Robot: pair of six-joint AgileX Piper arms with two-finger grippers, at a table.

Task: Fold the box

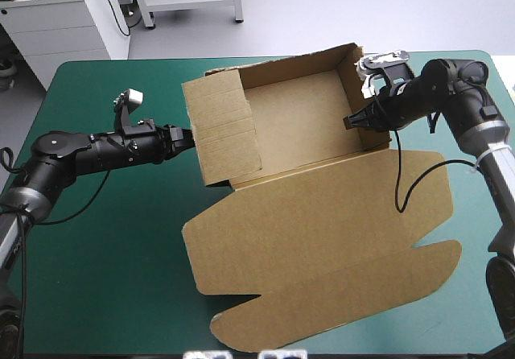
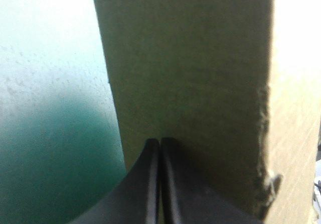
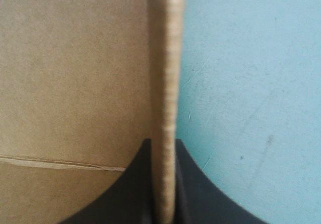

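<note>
Box [image 1: 306, 121] wall edge inside right gripper [image 1: 351, 122], left gripper [image 1: 188, 138] at opposite wall

Bright even light — faint shadows by box [image 1: 322, 246]; glare whitens teal-green cover [image 2: 40, 33].

The left arm [image 1: 80, 151] and the right arm [image 1: 451, 85] are made of glossy black rounded links with round caps at the joints. Each has a grey lower link, and the right one carries a pale band. The left tool [image 1: 191, 139] and the right tool [image 1: 348, 122] each have two broad, black, fin-shaped fingers [image 3: 133, 194].
</note>
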